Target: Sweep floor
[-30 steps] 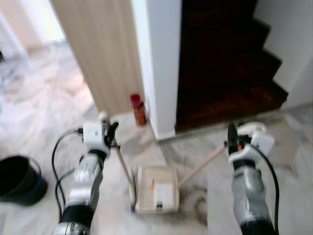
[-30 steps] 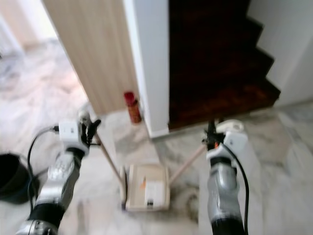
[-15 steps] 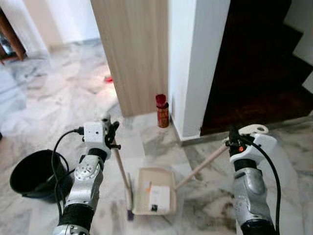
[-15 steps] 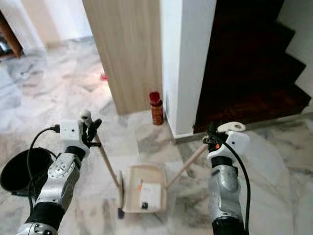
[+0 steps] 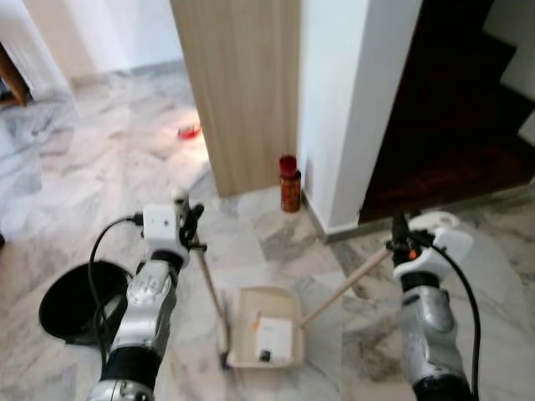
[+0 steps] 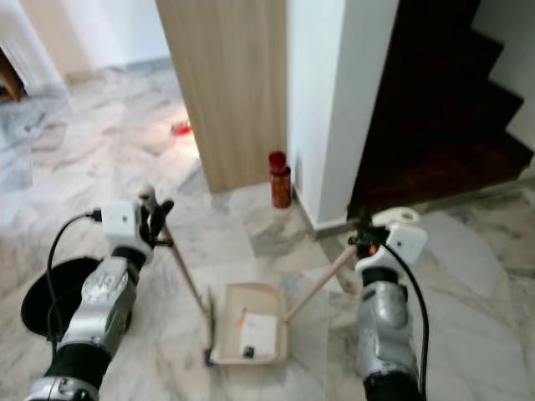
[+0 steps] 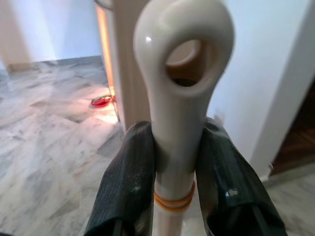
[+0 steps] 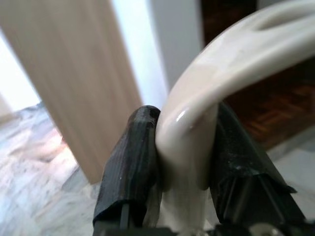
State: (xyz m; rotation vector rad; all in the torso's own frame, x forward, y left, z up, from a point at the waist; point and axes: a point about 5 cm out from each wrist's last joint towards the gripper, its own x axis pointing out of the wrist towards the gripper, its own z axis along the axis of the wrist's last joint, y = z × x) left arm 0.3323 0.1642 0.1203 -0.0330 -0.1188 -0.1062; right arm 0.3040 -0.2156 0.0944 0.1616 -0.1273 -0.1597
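Note:
My left gripper (image 5: 185, 222) is shut on the top of a cream broom handle (image 7: 178, 123) that slants down to the floor beside the dustpan. My right gripper (image 5: 399, 236) is shut on the curved cream dustpan handle (image 8: 197, 132). The beige dustpan (image 5: 266, 327) lies flat on the marble floor between my arms, with a white scrap and a small orange bit inside it. A small red piece of litter (image 5: 189, 132) lies on the floor far ahead, left of the wooden panel.
A black bucket (image 5: 68, 299) stands on the floor at my left. A red can (image 5: 289, 182) sits at the foot of the wooden panel (image 5: 242, 83) and white pillar (image 5: 355, 100). Dark stairs (image 5: 456, 109) rise at the right. Marble floor stretches ahead left.
The camera has turned left and drawn back: pillar and stairs slid right, bucket moved inward, the far red litter came into sight. Both grippers keep their hold.

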